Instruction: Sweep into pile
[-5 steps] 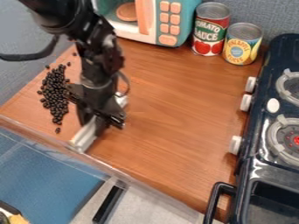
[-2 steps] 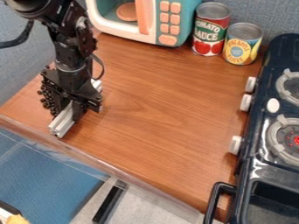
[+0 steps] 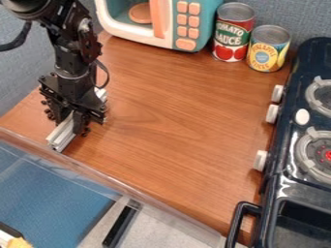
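So the gripper (image 3: 71, 121) is over on the left side of the tabletop (image 3: 168, 111), pointing down and clamped on a silvery bar (image 3: 61, 136). The bar's on a slant, near end close to the front edge, far end poking out past the gripper. Dark beans (image 3: 49, 114) are down there too: some peek out left of the gripper, plus a couple on the bar's right side, but the arm hides part of that spot. Toy microwave (image 3: 186, 44)'s at the back, red can (image 3: 233, 36) and yellow can (image 3: 267, 51) right of it, stove (image 3: 291, 116) along the right.
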Tool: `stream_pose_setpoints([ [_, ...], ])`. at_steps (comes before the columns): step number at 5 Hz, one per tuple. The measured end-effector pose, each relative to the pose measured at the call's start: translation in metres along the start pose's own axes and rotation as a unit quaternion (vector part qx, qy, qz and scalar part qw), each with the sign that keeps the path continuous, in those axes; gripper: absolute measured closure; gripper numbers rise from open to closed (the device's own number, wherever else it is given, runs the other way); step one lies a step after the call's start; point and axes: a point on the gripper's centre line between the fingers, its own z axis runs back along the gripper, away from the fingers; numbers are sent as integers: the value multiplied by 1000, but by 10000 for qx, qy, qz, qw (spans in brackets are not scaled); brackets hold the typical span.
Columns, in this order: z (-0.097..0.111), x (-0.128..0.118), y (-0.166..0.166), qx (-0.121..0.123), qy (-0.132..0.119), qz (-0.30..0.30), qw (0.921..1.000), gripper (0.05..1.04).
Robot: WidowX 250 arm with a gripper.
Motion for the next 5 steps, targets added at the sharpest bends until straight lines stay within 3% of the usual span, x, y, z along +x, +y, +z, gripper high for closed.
stream_pose_setpoints([
  [1,44,16,-15,-268,-434,65,9987,710],
  [2,73,28,-43,-442,-450,103,9980,709],
  [3,80,56,-85,77,164,248,9995,710],
  [4,64,75,-135,371,341,-223,9985,709],
  [5,49,83,-171,473,340,-696,9959,710],
])
